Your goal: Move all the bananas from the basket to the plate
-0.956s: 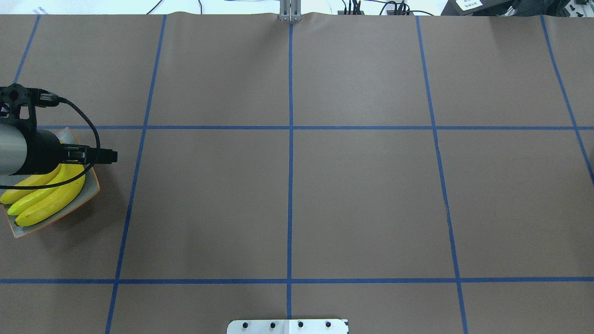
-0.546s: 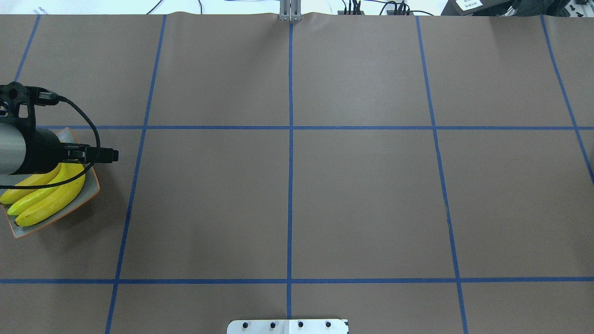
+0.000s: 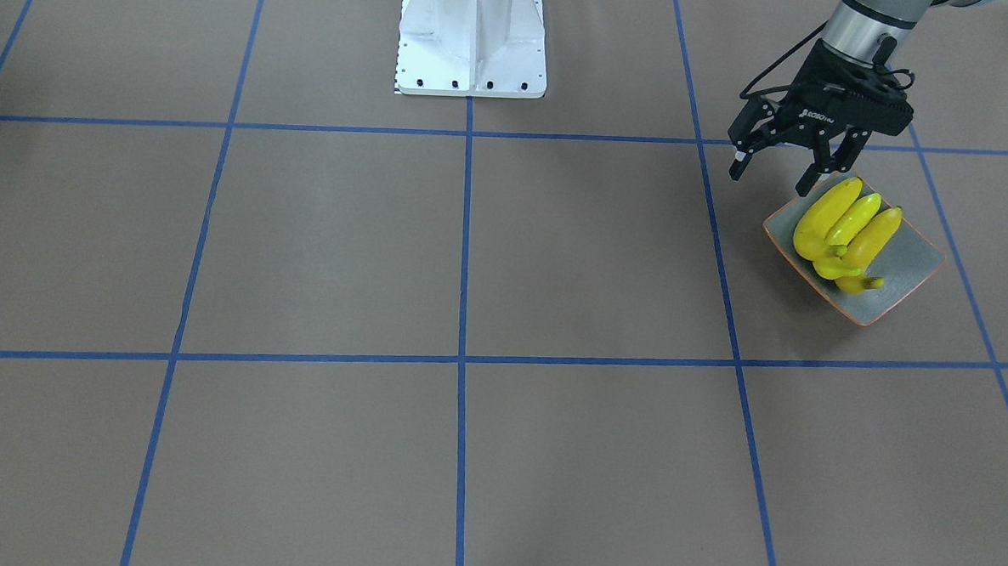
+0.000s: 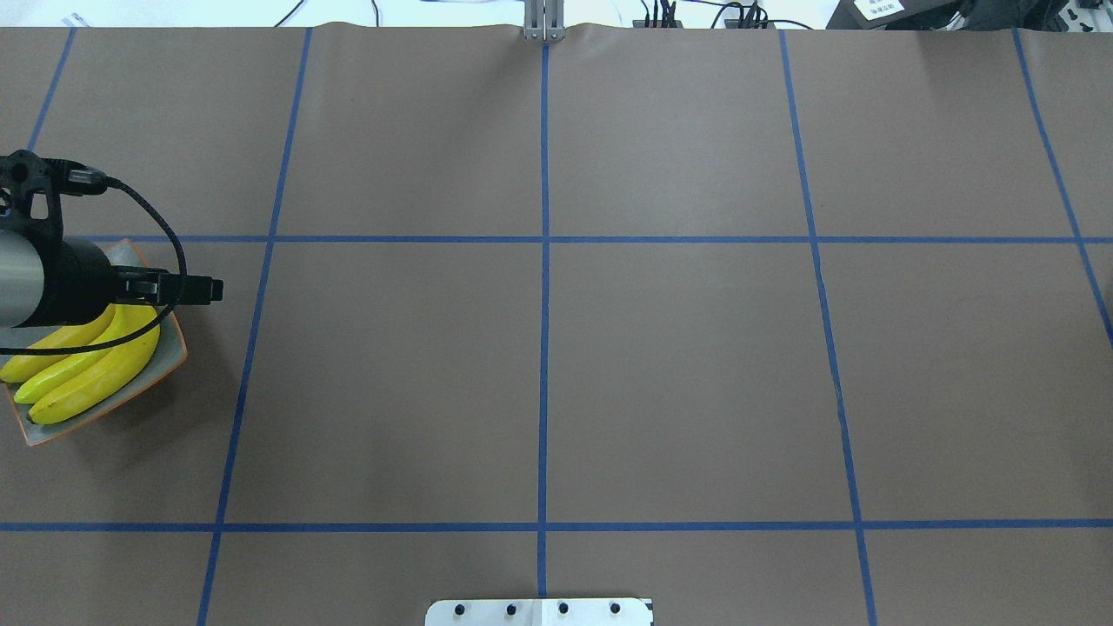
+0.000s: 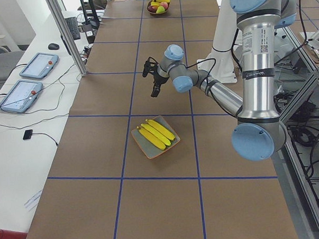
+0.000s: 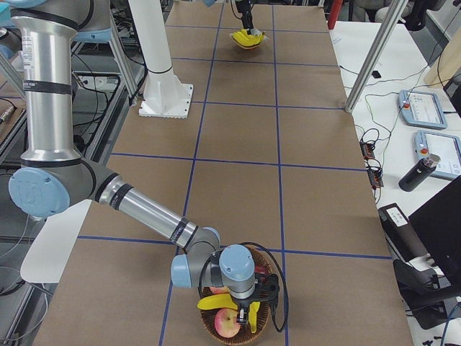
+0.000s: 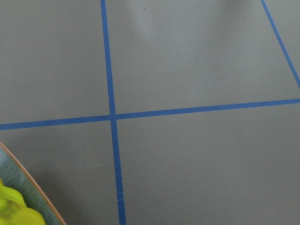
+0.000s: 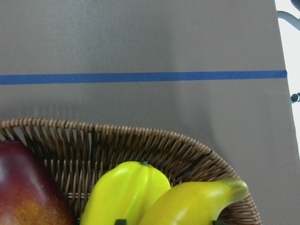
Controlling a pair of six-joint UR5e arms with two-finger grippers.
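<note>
Three yellow bananas lie side by side on the grey-green plate with an orange rim, at the table's left end. My left gripper hangs open and empty high above the table, beside the plate towards the table's middle, a little clear of the bananas. The wicker basket is at the far right end, and a banana lies in it. The right arm reaches down into the basket. Its gripper is partly open; I cannot tell whether it is closing.
A red fruit and a ridged yellow fruit share the basket. The white robot base stands mid-table on the robot's side. Blue tape lines grid the brown table. Tablets and cables lie beyond the far edge.
The left arm has hardly moved. The bananas and the plate have not moved.
</note>
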